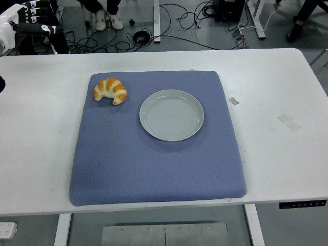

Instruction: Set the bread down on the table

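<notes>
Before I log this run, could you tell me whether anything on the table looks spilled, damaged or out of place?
Nothing stands out. The croissant lies whole on the blue mat, near its far left corner, apart from the empty plate. A few bits of tape sit on the white table. The left hand is off at the top left corner.

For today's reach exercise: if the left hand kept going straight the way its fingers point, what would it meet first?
Probably nothing on the table. The left hand sits in the far left corner, fingers pointing right along the table's far edge, well behind the croissant. Depth is hard to judge.
</notes>
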### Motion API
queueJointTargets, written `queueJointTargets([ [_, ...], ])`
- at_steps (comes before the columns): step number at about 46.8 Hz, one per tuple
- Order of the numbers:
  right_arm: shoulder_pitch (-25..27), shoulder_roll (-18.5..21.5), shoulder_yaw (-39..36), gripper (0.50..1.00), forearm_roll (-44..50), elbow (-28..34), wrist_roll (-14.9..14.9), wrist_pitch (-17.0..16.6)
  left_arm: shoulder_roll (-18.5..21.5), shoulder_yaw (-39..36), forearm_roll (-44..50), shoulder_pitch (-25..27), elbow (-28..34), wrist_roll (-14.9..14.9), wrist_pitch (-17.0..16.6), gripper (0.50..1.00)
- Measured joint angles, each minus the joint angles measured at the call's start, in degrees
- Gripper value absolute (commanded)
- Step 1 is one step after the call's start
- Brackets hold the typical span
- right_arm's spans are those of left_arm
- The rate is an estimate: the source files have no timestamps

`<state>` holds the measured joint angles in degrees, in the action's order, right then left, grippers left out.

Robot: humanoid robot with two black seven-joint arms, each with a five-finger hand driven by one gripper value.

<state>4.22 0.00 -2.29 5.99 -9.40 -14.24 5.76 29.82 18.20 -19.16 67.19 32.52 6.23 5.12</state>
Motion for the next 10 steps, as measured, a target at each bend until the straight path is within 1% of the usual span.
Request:
queueJointTargets([
  [10,-0.3,0.0,-0.1,1.000,0.0,-0.4,0.0,0.0,1.0,2.3,0.0,-0.4,0.0,0.5,0.3,0.930],
])
